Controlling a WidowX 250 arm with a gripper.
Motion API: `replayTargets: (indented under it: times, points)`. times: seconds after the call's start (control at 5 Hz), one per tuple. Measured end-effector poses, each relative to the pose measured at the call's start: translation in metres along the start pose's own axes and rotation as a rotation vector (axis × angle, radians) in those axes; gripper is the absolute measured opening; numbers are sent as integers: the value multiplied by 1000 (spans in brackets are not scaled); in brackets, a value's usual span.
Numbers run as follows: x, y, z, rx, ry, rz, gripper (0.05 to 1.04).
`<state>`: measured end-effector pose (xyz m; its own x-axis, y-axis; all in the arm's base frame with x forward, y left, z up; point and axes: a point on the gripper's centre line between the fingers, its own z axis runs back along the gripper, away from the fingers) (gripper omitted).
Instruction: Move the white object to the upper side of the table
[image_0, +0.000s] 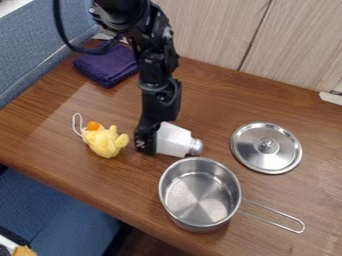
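Pot (200, 195), lid (266, 148), yellow plush (105, 142)

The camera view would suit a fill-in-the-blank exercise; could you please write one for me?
The pincer is between the toy and the shaker, with the shaker on its ____ in the picture.
The shaker's body is ____ in colour.
The cloth at the upper left is ____.
The lid lies off the pot, with its ____ facing up.

Missing words: right; white; purple; knob.
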<state>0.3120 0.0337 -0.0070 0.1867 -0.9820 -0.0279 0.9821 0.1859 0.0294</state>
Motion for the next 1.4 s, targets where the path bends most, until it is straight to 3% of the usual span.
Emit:
replayTargets:
  times: [0.2, 0.4, 1.0, 1.4]
  points:
    - [1, 6, -1, 29, -2, -21, 947]
    - [-1, 5, -3, 39, 6, -25, 746]
    - [-8, 3, 2, 42, 8, 18, 741]
    - [-25, 46, 49, 119, -63, 145, 741]
